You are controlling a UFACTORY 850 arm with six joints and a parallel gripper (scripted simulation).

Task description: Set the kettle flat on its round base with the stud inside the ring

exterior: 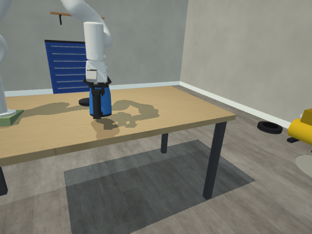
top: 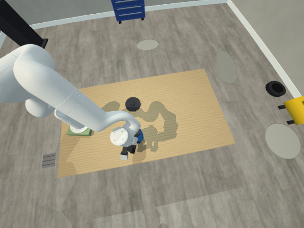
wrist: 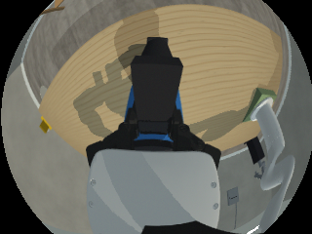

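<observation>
A white robot arm [top: 73, 103] reaches down over a pale wooden worktop [exterior: 176, 106] on dark legs. At the arm's end, the gripper [exterior: 97, 87] points straight down, and its fingers are closed on the black upright handle [exterior: 96, 104] of a blue kettle [exterior: 104, 102]. The kettle hangs upright just above the worktop, with its shadow on the wood below it, toward the near edge.

In the wrist view, the black handle [wrist: 156, 85] fills the middle, with slivers of the blue kettle body [wrist: 132, 100] at either side of it.

The round black base [top: 132, 103] lies flat on the worktop with its stud facing up. It sits apart from the kettle, farther back toward the grey wall. In the exterior view only a sliver of the base [exterior: 84, 102] shows, to the left behind the kettle.

The arm stands on a green base plate [top: 88, 133] near the worktop's left end. A blue drawer cabinet [exterior: 65, 68] stands against the back wall. On the floor to the right lie a black tyre [exterior: 269, 126] and a yellow machine [exterior: 300, 130], partly out of view.
</observation>
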